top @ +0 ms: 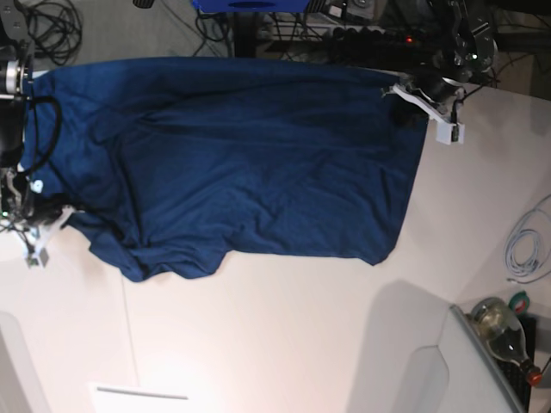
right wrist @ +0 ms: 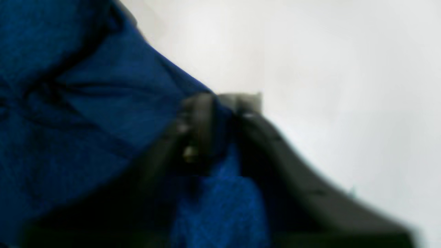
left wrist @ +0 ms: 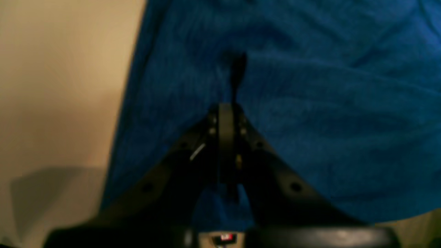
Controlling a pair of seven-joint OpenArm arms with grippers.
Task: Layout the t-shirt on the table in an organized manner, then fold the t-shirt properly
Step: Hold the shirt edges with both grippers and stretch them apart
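Observation:
The dark navy t-shirt (top: 258,155) lies spread wide across the far half of the white table (top: 284,327), its near edge rumpled at the left. At the shirt's right far corner my left gripper (top: 403,93) is shut on the cloth. In the left wrist view its fingers (left wrist: 229,106) meet with blue t-shirt (left wrist: 327,120) bunched around them. My right gripper (top: 58,213) is at the shirt's left edge. In the blurred right wrist view its jaws (right wrist: 224,103) stand close together with t-shirt (right wrist: 86,120) fabric between them, over bare table (right wrist: 344,86).
A glass bottle (top: 504,331) and a coiled white cable (top: 521,249) lie at the right edge. A grey panel (top: 430,370) stands at the near right. Cables and power strips (top: 362,34) run behind the table's far edge.

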